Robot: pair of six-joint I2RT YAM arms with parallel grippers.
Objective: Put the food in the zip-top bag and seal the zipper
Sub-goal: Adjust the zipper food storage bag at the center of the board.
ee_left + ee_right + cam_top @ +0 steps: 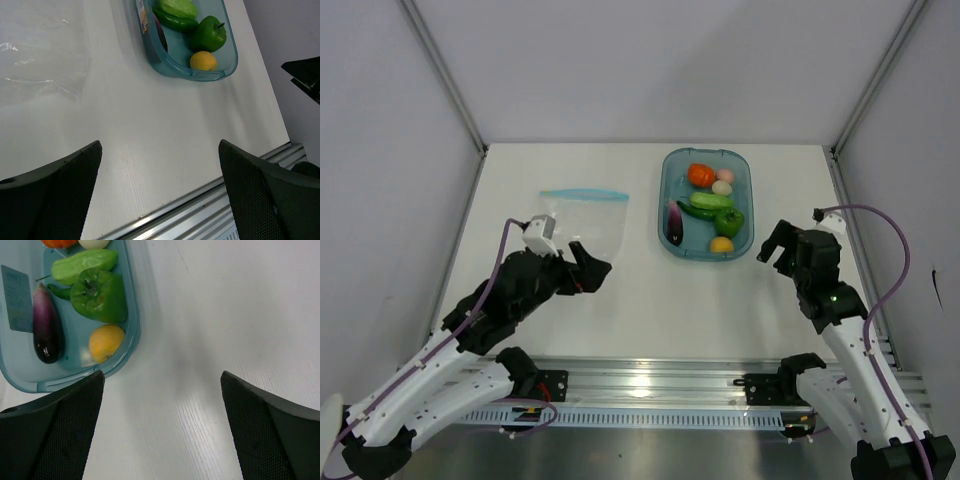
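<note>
The food lies in a teal tray (666, 205): tomato (700, 175), egg (722, 187), cucumber (712, 200), pepper (728, 221), eggplant (674, 222) and lemon (721, 244). The clear zip-top bag (588, 222) lies flat to the tray's left, its light-blue zipper (585, 194) along the far edge. My left gripper (592, 262) hovers open just near of the bag, nothing between its fingers (75, 170). My right gripper (776, 248) stands open right of the tray, empty. The right wrist view shows the lemon (105, 342), pepper (98, 295) and eggplant (46, 330).
A metal rail (650, 385) runs along the table's near edge, also seen in the left wrist view (200, 210). Grey walls close in the table on the left, right and far sides. A blue label (17, 299) is stuck on the tray's left side wall.
</note>
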